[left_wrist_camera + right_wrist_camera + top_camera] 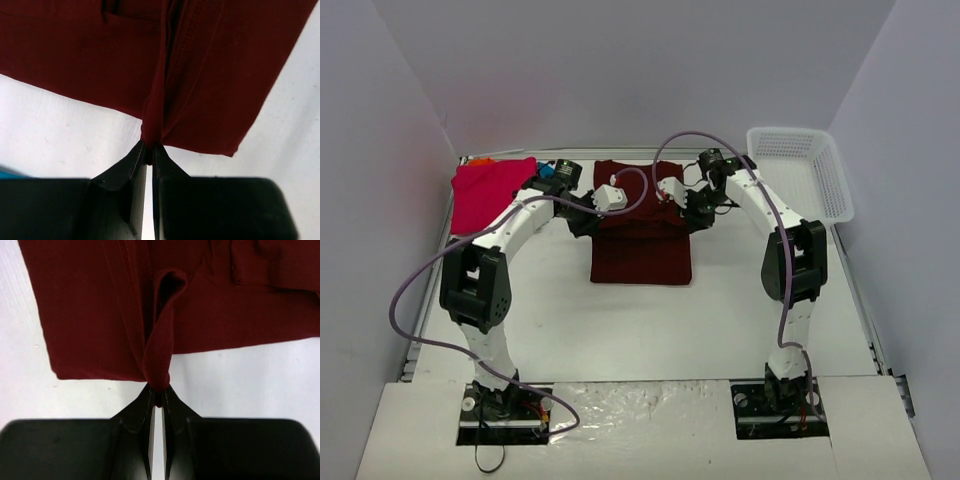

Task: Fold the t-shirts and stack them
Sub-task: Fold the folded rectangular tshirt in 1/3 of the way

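L gripper pinched tight on a fold at left edge of maroon t-shirt. R gripper clamped on a bunched fold at its right edge. Shirt lies partly folded mid white table. pink t-shirt sits far-left corner. white mesh basket far right, well apart.

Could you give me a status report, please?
Left gripper and right gripper shut on maroon t-shirt. Shirt flat mid-table, edges pinched up. Pink t-shirt, basket well aside; path clear.
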Motion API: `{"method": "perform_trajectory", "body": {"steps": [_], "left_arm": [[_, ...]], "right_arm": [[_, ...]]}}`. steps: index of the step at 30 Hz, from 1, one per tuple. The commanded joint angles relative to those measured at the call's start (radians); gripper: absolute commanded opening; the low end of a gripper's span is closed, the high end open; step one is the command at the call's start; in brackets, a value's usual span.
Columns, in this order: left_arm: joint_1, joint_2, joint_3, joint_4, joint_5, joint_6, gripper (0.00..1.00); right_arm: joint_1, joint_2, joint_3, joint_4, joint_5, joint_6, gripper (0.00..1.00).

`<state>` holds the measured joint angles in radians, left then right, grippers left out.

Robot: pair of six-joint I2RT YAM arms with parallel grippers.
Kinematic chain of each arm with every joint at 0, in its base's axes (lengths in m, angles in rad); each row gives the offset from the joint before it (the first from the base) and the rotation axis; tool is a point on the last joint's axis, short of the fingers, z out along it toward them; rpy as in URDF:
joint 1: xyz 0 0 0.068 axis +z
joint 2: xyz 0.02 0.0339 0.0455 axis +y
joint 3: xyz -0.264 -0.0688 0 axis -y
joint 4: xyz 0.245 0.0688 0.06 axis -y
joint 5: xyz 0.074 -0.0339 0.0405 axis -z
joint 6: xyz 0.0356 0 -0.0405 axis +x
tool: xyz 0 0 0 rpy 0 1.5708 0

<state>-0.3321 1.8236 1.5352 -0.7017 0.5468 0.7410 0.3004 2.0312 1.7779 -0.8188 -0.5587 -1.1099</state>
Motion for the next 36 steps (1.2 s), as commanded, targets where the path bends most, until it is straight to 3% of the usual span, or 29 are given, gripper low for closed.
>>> {"method": "perform_trajectory", "body": {"steps": [1, 15, 18, 20, 21, 22, 23, 27, 30, 33, 36], "left_arm": [[0.025, 0.037, 0.083, -0.015, 0.015, 0.037, 0.02], [0.059, 0.258, 0.25, -0.03, 0.039, 0.052, 0.03], [0.061, 0.289, 0.285, -0.028, 0.036, 0.047, 0.15], [0.061, 0.31, 0.316, -0.016, 0.033, 0.04, 0.22], [0.061, 0.328, 0.333, -0.009, 0.028, 0.035, 0.26], [0.061, 0.341, 0.353, 0.001, 0.022, 0.026, 0.39], [0.061, 0.358, 0.412, 0.008, 0.003, 0.023, 0.43], [0.065, 0.475, 0.677, -0.08, -0.021, -0.001, 0.53], [0.074, 0.476, 0.801, -0.12, -0.022, -0.064, 0.58], [0.074, 0.393, 0.749, -0.117, -0.031, -0.081, 0.64], [0.074, 0.266, 0.56, -0.033, -0.05, -0.101, 0.67]], "right_arm": [[-0.014, 0.046, 0.051, -0.045, 0.005, -0.022, 0.0], [-0.033, 0.221, 0.202, -0.045, 0.022, -0.021, 0.0], [-0.037, 0.25, 0.235, -0.042, 0.019, -0.018, 0.16], [-0.038, 0.274, 0.258, -0.03, 0.011, -0.016, 0.35], [-0.04, 0.296, 0.291, -0.022, 0.006, -0.005, 0.4], [-0.043, 0.308, 0.311, -0.01, -0.003, -0.002, 0.45], [-0.047, 0.326, 0.333, 0.028, -0.026, 0.008, 0.49], [-0.057, 0.435, 0.558, 0.033, -0.018, 0.12, 0.51], [-0.053, 0.373, 0.546, 0.044, -0.033, 0.142, 0.52], [-0.05, 0.27, 0.449, 0.082, -0.033, 0.162, 0.54], [-0.052, 0.154, 0.344, 0.135, -0.026, 0.188, 0.56]]}}
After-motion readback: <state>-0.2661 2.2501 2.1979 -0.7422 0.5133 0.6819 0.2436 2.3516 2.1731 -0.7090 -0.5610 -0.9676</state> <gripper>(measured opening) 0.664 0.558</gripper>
